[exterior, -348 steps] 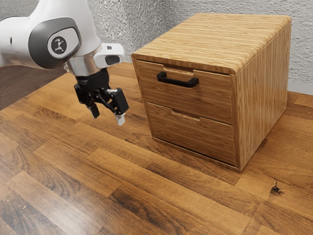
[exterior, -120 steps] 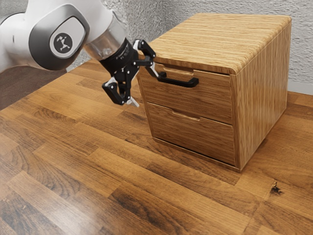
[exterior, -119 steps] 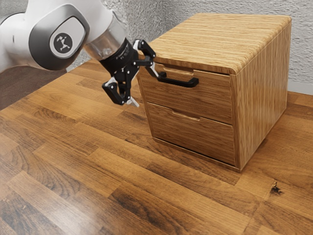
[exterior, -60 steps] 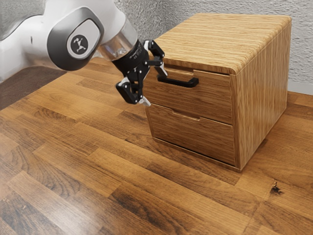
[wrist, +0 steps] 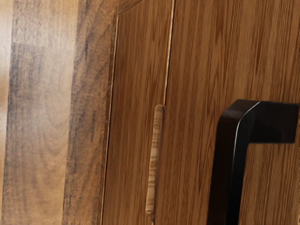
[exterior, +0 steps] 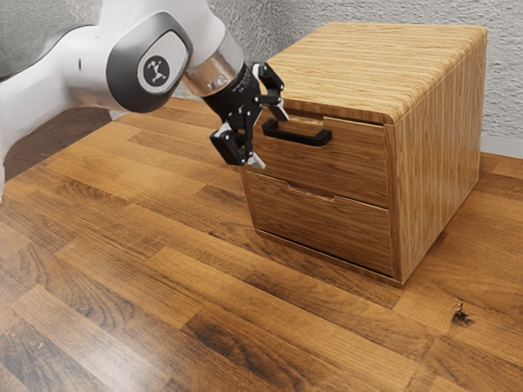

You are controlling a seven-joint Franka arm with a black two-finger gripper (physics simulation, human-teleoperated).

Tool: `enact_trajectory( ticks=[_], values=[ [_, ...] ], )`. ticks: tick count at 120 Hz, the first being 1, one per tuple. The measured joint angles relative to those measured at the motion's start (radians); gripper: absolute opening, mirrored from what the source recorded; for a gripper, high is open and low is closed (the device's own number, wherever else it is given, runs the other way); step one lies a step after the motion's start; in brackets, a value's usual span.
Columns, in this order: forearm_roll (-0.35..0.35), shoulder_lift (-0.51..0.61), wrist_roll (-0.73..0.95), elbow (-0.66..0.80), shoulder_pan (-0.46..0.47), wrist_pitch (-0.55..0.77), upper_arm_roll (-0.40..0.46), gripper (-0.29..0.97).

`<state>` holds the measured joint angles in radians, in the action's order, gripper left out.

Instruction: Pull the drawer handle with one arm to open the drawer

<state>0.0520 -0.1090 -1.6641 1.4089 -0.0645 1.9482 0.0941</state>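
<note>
A wooden cabinet (exterior: 384, 65) with two drawers stands on the table at the exterior view's right. The upper drawer (exterior: 343, 167) carries a black bar handle (exterior: 301, 136) and looks shut, flush with the cabinet front. My gripper (exterior: 265, 133) is open and turned sideways at the handle's left end, one fingertip above that end and the other below it; I cannot tell whether they touch it. In the wrist view the handle (wrist: 233, 159) is close ahead on the drawer front, with the lower drawer's wooden grip strip (wrist: 153, 159) beside it.
The lower drawer (exterior: 323, 220) is shut. A small dark speck (exterior: 460, 314) lies on the wooden tabletop (exterior: 163, 278) in front of the cabinet at the right. A rough grey wall (exterior: 245, 28) stands behind.
My arm has swung toward the exterior view's right, from over the table up to the cabinet front. The hand turned from pointing down to sideways. The fingers stayed open.
</note>
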Motion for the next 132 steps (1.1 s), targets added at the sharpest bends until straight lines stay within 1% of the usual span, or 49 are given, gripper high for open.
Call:
enact_trajectory(
  ticks=[33, 39, 49, 56, 68, 78, 93, 106, 119, 132],
  values=[
    [-0.012, -0.019, -0.01, -0.002, 0.006, 0.007, 0.0, 0.67],
    [-0.013, -0.018, -0.011, 0.0, 0.008, 0.006, 0.0, 0.6],
    [-0.015, -0.016, -0.014, 0.001, 0.009, -0.006, -0.001, 0.4],
    [-0.015, -0.014, -0.015, 0.001, 0.009, -0.014, -0.001, 0.29],
    [-0.016, -0.009, -0.019, 0.005, 0.009, -0.025, -0.003, 0.15],
    [-0.016, 0.023, -0.026, 0.028, 0.02, -0.037, -0.005, 0.05],
    [-0.016, 0.063, -0.038, 0.067, 0.042, -0.059, -0.009, -0.03],
    [-0.018, 0.111, -0.049, 0.139, 0.034, -0.068, 0.001, -0.07],
    [-0.025, 0.177, -0.06, 0.212, 0.06, -0.074, -0.022, -0.09],
    [-0.031, 0.234, -0.068, 0.272, 0.096, -0.079, -0.073, -0.09]
  ],
)
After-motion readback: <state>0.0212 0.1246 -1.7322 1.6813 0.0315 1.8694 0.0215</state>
